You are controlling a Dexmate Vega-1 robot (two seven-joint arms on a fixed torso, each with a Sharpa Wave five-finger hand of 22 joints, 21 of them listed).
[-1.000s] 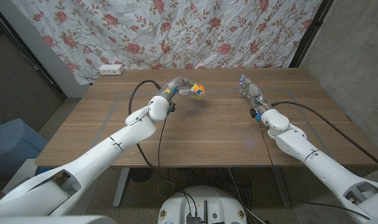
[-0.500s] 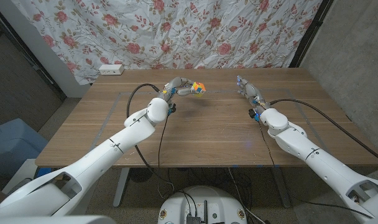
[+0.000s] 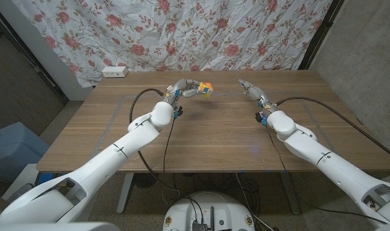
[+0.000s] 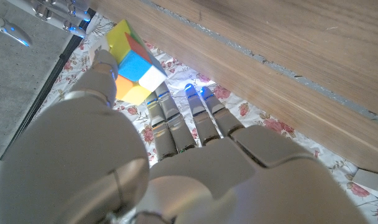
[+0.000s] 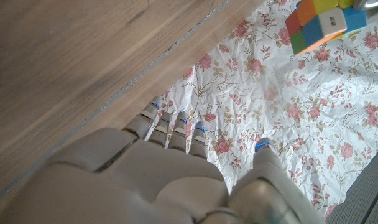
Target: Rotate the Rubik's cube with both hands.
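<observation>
A multicoloured Rubik's cube (image 3: 206, 89) hangs above the far middle of the wooden table (image 3: 214, 138), held at the fingertips of my left hand (image 3: 186, 88). In the left wrist view the cube (image 4: 135, 63) shows yellow, red, blue, white and orange tiles beside my left hand's (image 4: 164, 168) thumb. My right hand (image 3: 253, 90) is raised a short way to the cube's right, apart from it, fingers extended and holding nothing. The right wrist view shows my right hand (image 5: 170, 168) with the cube (image 5: 322, 22) in the distance.
A floral cloth (image 3: 182, 32) hangs behind the table. A white power strip (image 3: 114, 72) lies at the table's far left corner. Black cables (image 3: 144, 96) run along both arms over the tabletop.
My left hand has lifted the cube slightly up and turned it. My right hand has moved left, closer to the cube, still not touching it.
</observation>
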